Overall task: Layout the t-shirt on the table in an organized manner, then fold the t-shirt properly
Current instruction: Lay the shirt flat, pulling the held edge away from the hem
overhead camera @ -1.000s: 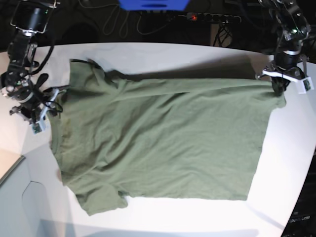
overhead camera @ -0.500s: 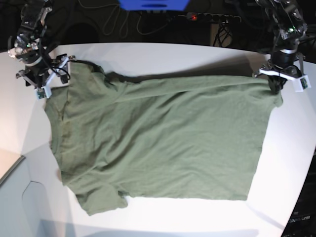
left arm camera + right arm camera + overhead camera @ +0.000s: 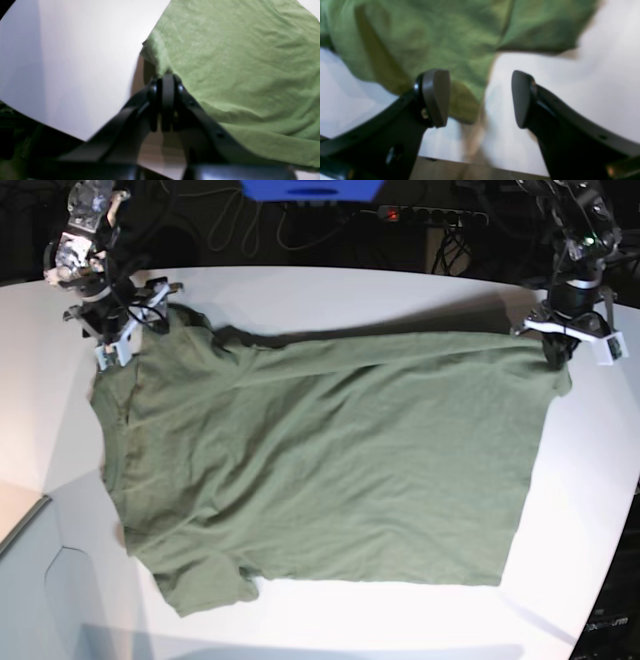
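Observation:
The olive-green t-shirt point(image 3: 330, 460) lies spread almost flat on the white table point(image 3: 350, 295), sleeves toward the left and hem toward the right. My left gripper point(image 3: 558, 352) is shut on the hem's far right corner; in the left wrist view the closed fingertips point(image 3: 167, 82) pinch the edge of the t-shirt point(image 3: 237, 62). My right gripper point(image 3: 135, 330) hovers at the far left sleeve, open. In the right wrist view its gripper point(image 3: 478, 98) stands wide apart, with a blurred edge of the t-shirt point(image 3: 445, 37) reaching between the pads above the table point(image 3: 570, 87).
A power strip point(image 3: 432, 216), cables and a blue object point(image 3: 310, 188) lie behind the table's far edge. A grey surface point(image 3: 30, 580) sits below the table's curved edge at the lower left. White tabletop point(image 3: 590, 510) shows to the right of the hem.
My right gripper has travelled from the shirt's left side up to the far left sleeve and opened wider. The left gripper has stayed shut on the hem corner, barely moving.

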You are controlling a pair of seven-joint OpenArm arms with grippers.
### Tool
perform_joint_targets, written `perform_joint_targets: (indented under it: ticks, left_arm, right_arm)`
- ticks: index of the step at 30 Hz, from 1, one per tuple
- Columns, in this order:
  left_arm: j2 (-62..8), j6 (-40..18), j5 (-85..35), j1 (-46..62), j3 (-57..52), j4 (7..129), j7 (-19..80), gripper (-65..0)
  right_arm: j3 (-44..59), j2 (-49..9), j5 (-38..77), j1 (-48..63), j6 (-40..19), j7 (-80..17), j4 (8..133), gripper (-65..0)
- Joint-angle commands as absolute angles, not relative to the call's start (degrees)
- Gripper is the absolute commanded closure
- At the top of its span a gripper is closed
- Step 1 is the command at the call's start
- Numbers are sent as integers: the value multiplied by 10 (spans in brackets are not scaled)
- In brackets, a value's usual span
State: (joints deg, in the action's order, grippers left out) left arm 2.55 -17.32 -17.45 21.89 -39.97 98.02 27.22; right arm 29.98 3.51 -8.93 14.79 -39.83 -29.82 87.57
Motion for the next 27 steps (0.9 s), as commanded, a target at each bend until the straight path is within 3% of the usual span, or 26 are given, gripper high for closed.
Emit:
perform_joint_targets:
  ticks: [1,6,8,10,13,21,27]
  left_arm:
    - [21,-175,-180,218,-401,985,260,-12]
    - [21,-175,-180,220,-401,980,258,-12]
    - [21,-175,-180,220,-401,980,258,-12]
    - [21,-175,-180,220,-401,980,258,-12]
    - [21,-175,-180,221,-401,980,258,-12]
    - [22,-175,-180,225,-401,988,260,-12]
    - [25,-175,-180,260,-404,1030,260,-12]
  right_arm:
    - [301,32,-85,145,-400,-291,874,-383]
    - [301,32,-85,144,-400,-291,850,-374]
    - [298,32,-85,145,-400,-291,850,-331]
    - [284,31,-85,147,-400,-291,851,-224]
    - [269,30,-84,162,-400,-291,853,0]
    - [271,39,-74,240,-400,-284,982,0]
    - [313,65,18,336,-400,-254,1101,0]
